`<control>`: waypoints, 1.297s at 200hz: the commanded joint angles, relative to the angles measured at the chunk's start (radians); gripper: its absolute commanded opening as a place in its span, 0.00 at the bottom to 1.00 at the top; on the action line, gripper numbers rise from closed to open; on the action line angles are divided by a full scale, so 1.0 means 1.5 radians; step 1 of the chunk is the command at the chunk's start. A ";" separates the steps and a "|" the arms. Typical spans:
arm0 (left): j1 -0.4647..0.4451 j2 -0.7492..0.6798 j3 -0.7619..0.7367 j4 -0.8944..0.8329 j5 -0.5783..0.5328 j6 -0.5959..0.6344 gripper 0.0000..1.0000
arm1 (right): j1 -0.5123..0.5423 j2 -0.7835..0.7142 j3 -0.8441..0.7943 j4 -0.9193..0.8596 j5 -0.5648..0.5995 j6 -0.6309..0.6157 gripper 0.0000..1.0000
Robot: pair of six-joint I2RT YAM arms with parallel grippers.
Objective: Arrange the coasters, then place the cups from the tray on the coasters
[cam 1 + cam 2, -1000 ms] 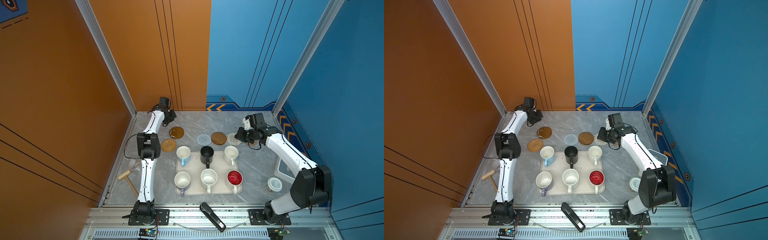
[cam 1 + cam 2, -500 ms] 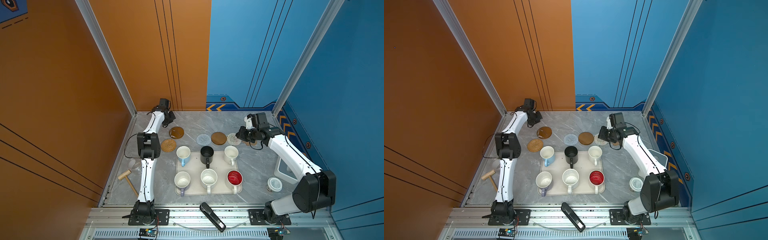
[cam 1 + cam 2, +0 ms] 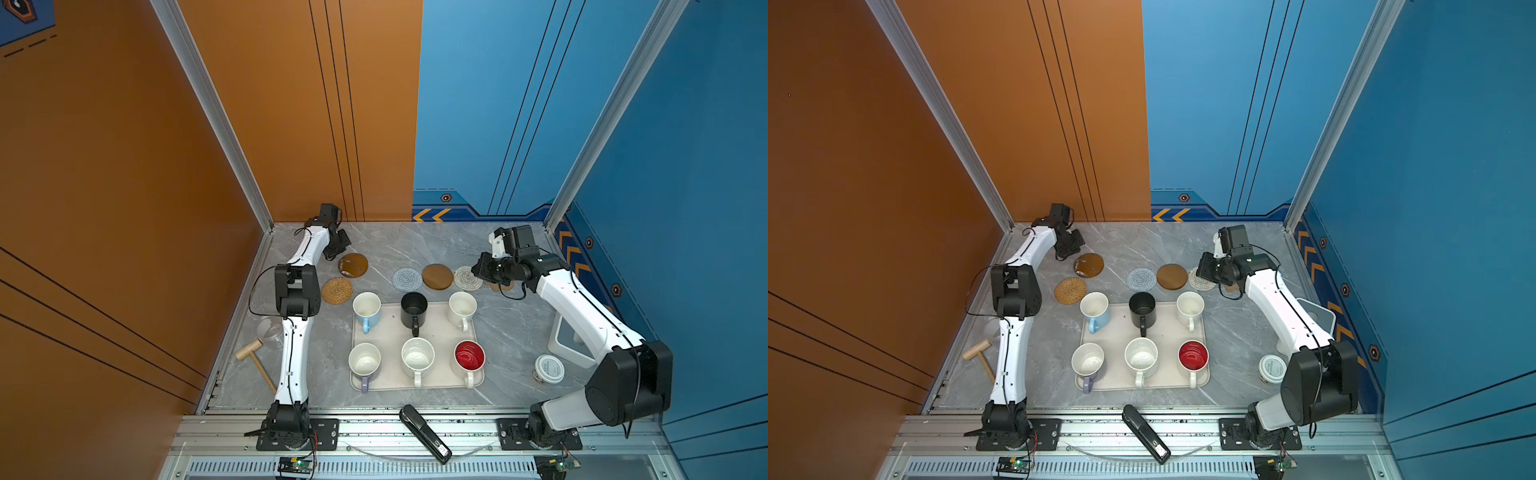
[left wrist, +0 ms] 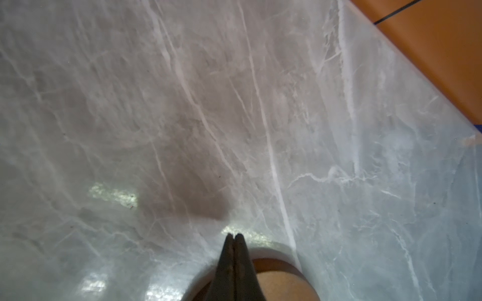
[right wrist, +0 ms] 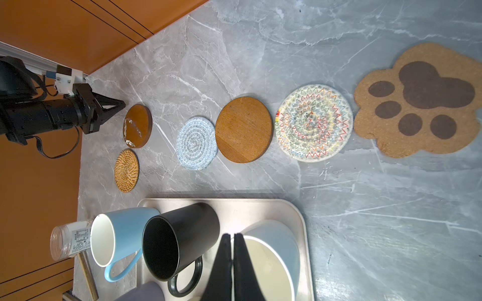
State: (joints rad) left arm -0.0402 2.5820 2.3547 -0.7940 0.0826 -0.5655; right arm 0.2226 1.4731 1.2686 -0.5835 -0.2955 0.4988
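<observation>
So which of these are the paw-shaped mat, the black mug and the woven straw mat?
paw-shaped coaster (image 5: 422, 96): right wrist view, on its large dark pad.
black mug (image 3: 414, 308): in a top view, inside its open mouth.
woven rattan coaster (image 3: 337, 291): in a top view, at the centre of the weave.

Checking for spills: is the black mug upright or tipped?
Upright: the black mug stands on the tray, open mouth facing up.

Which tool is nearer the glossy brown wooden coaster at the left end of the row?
Left. The left tool is right beside the glossy wooden coaster, tips shut; the right tool is at the row's other end, by the whitish crocheted coaster.
</observation>
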 commanded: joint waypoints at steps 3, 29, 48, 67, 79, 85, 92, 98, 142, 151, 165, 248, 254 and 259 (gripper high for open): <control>0.001 -0.005 -0.025 -0.011 0.005 0.009 0.00 | 0.004 0.001 -0.003 -0.006 -0.004 0.004 0.03; -0.001 -0.006 -0.035 -0.010 0.007 0.010 0.00 | 0.009 0.006 -0.002 -0.004 -0.007 0.004 0.03; -0.005 -0.003 -0.040 -0.009 0.014 0.011 0.00 | 0.010 0.007 -0.003 -0.003 -0.006 0.004 0.03; -0.012 -0.003 -0.046 -0.010 0.017 0.015 0.00 | 0.010 0.008 -0.004 -0.002 -0.006 0.003 0.03; -0.016 -0.004 -0.051 -0.009 0.019 0.017 0.00 | 0.010 0.008 -0.004 -0.002 -0.006 0.004 0.03; -0.020 -0.005 -0.053 -0.009 0.020 0.018 0.00 | 0.010 0.008 -0.005 -0.002 -0.006 0.004 0.03; -0.023 -0.006 -0.055 -0.009 0.020 0.022 0.00 | 0.009 0.008 -0.006 -0.002 -0.006 0.003 0.03; -0.025 -0.006 -0.056 -0.009 0.021 0.023 0.00 | 0.010 0.009 -0.005 -0.001 -0.006 0.004 0.03; -0.047 -0.020 -0.079 -0.009 0.029 0.035 0.00 | 0.011 0.012 -0.009 0.003 -0.011 0.005 0.03; -0.049 -0.025 -0.089 -0.010 0.028 0.037 0.00 | 0.011 0.013 -0.009 0.004 -0.012 0.004 0.03; -0.053 -0.035 -0.105 -0.010 0.025 0.039 0.00 | 0.011 0.013 -0.010 0.005 -0.012 0.003 0.03; -0.082 -0.083 -0.179 0.002 0.031 0.048 0.00 | 0.012 0.013 -0.029 0.021 -0.022 0.007 0.03; -0.085 -0.085 -0.182 0.003 0.033 0.048 0.00 | 0.012 0.013 -0.029 0.022 -0.023 0.007 0.03; -0.089 -0.086 -0.183 0.002 0.036 0.048 0.00 | 0.012 0.014 -0.030 0.022 -0.023 0.007 0.03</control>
State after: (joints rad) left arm -0.1390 2.4660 2.1220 -0.7303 0.1089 -0.5125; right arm 0.2352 1.4849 1.2404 -0.5709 -0.3149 0.4988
